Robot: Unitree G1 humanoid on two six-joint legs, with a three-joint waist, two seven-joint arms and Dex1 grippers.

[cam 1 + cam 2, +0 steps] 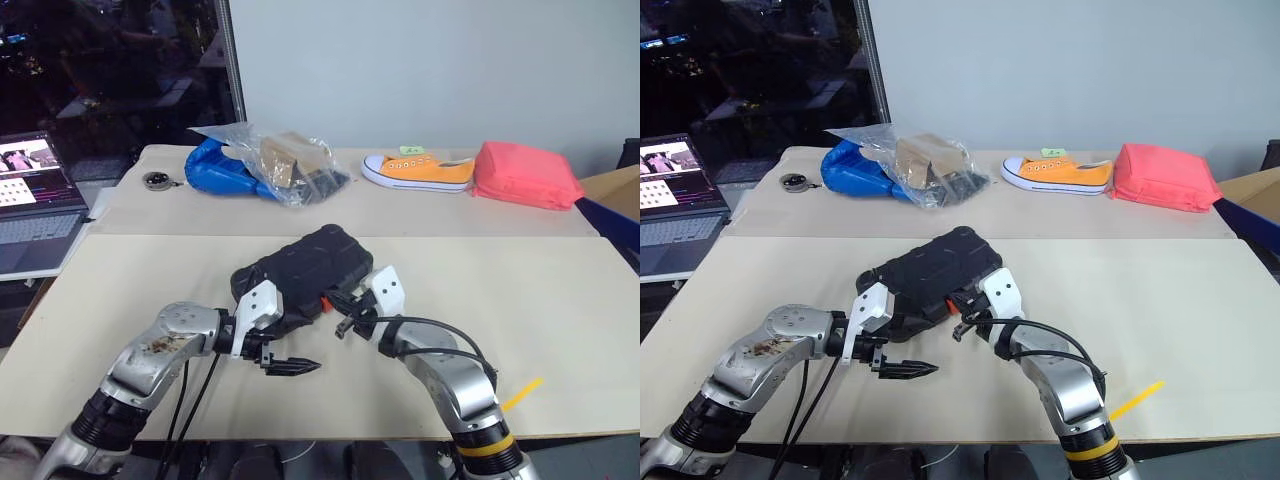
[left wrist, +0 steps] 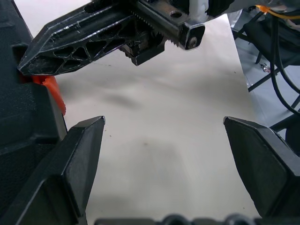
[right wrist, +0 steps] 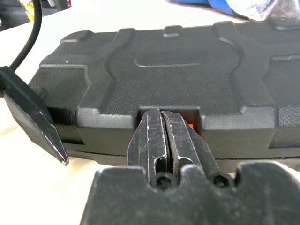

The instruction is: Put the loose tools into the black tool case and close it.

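Observation:
The black tool case (image 1: 300,262) lies shut on the near table, its textured lid up. My right gripper (image 1: 338,306) is shut, and its fingertips (image 3: 161,117) press into the recess of the small orange latch (image 3: 190,125) on the case's front edge. My left gripper (image 1: 300,366) is open and holds nothing. It hovers low over bare table just in front of the case's near left corner, pointing toward the right gripper. One left finger (image 3: 33,123) appears in the right wrist view. The loose tools are out of view.
On the far table lie a clear plastic bag (image 1: 275,165) with blue and brown items, an orange shoe (image 1: 418,170), a pink folded cloth (image 1: 525,175) and a small round object (image 1: 156,180). A laptop (image 1: 35,200) stands at the left. A yellow strip (image 1: 520,394) lies near the front edge.

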